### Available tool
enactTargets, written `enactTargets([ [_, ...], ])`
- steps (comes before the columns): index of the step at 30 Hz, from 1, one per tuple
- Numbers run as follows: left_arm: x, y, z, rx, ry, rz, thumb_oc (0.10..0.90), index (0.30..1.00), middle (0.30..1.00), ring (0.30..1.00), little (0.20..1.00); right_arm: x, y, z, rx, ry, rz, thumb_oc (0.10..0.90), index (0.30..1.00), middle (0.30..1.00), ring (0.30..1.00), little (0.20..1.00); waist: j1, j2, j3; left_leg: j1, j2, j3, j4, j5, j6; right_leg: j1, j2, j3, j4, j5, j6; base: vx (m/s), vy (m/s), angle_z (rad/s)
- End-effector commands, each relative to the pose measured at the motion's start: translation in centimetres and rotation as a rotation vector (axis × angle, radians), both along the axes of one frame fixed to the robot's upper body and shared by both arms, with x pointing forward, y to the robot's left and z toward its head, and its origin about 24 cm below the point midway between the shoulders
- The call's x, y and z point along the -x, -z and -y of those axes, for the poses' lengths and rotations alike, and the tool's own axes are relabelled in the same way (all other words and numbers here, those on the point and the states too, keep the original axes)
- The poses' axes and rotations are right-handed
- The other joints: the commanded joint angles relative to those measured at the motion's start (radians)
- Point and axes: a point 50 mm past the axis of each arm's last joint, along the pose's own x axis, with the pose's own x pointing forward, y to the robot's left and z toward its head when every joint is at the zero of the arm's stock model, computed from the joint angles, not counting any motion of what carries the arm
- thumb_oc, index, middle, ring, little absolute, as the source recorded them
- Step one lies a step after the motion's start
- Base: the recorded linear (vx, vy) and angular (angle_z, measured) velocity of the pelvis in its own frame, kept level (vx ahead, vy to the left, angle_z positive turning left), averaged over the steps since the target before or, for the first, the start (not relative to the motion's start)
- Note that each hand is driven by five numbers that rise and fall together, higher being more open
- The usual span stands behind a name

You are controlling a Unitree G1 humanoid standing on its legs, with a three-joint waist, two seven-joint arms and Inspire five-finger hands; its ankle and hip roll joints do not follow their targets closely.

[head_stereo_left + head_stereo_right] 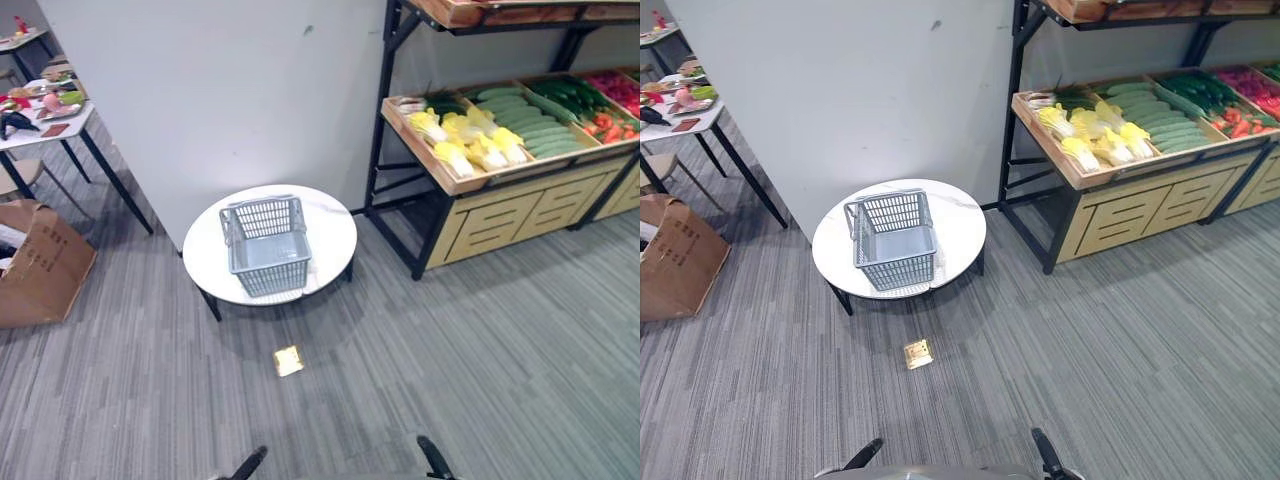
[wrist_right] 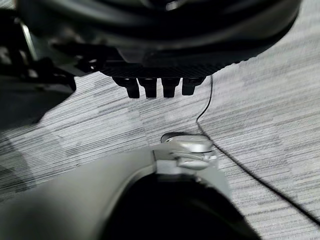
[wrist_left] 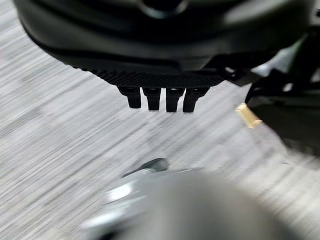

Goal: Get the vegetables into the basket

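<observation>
An empty grey plastic basket [image 1: 265, 245] stands on a low round white table [image 1: 330, 235] in front of me. To the right, a wooden produce stand [image 1: 500, 205] holds the vegetables: yellow-white cabbages [image 1: 470, 140], long green cucumbers [image 1: 535, 125] and red produce [image 1: 610, 125] further right. My left hand [image 3: 160, 97] hangs low over the carpet with relaxed fingers and holds nothing. In the same way my right hand [image 2: 157, 87] hangs over the carpet, fingers relaxed and empty. Both hands are far from the basket and the stand.
A white partition wall [image 1: 230, 90] rises behind the round table. A cardboard box [image 1: 40, 260] sits on the floor at the left, below a white desk [image 1: 45, 125] with dishes. A small brass floor plate [image 1: 288, 360] lies in the grey carpet before the table.
</observation>
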Motion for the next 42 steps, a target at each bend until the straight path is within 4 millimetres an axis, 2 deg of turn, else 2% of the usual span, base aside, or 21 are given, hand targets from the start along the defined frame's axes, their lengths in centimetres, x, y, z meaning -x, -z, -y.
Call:
enactTargets([
  [1,-4.52,-0.88,1.90,0.049,0.028,0.137,0.900,1.000,1.000,1.000,1.000,-3.39,-0.63,0.46,0.009,0.001,0.093,0.900,1.000,1.000,1.000,1.000,-0.019,-0.009,0.042,0.086,0.002,0.091,-0.033,-0.051,-0.029,0.192,-0.023,0.092,-0.181,-0.029,0.076,0.00,0.000,0.00],
  [42,-3.77,-0.71,1.26,0.061,-0.042,0.118,0.900,1.000,1.000,1.000,1.000,-3.04,-0.47,0.09,0.005,-0.055,0.064,0.900,1.000,1.000,1.000,1.000,0.006,-0.022,0.054,0.095,-0.007,0.096,-0.033,-0.070,-0.007,0.171,-0.029,0.100,-0.130,-0.039,0.093,0.00,0.009,-0.01],
])
